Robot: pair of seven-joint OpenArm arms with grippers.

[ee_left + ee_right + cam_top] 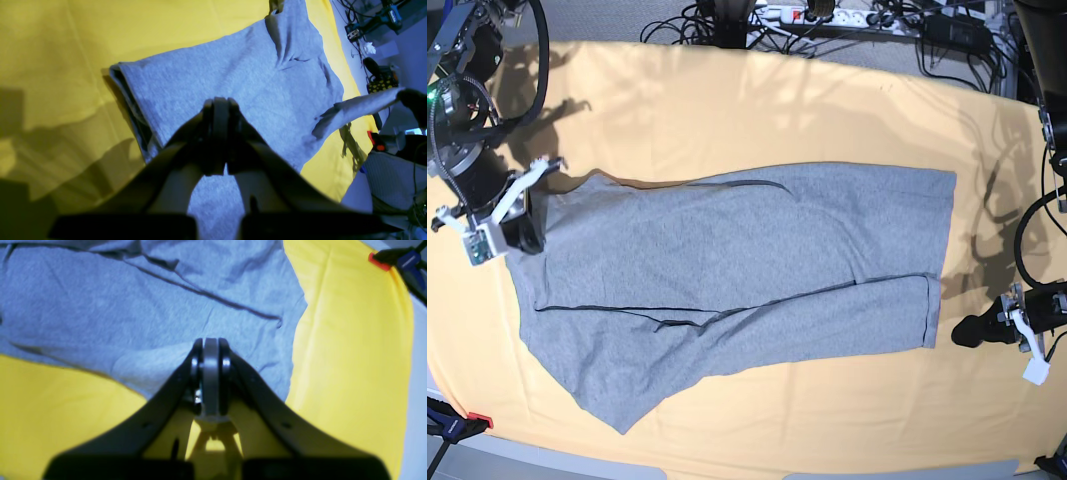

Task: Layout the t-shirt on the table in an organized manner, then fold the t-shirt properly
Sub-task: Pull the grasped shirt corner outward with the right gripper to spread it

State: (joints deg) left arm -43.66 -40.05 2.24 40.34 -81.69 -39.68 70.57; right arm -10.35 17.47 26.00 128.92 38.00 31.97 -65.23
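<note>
Lying lengthwise mid-table (pixel 727 90), t-shirt (pixel 727 270) partly folded, grey side up. Left gripper (pixel 220 103) closed, empty, above shirt hem. Right gripper (pixel 210 343) pinched shut on shirt edge; left wrist view shows that edge lifted. Base view shows cables (pixel 867 20) beyond table.

t-shirt (pixel 727 260): heather-grey, plain side up, lying flat lengthwise across the table's middle, long sides folded inward, dark seam edges showing.
table (pixel 757 110): wide, pale yellow-orange cloth, creased.
</note>
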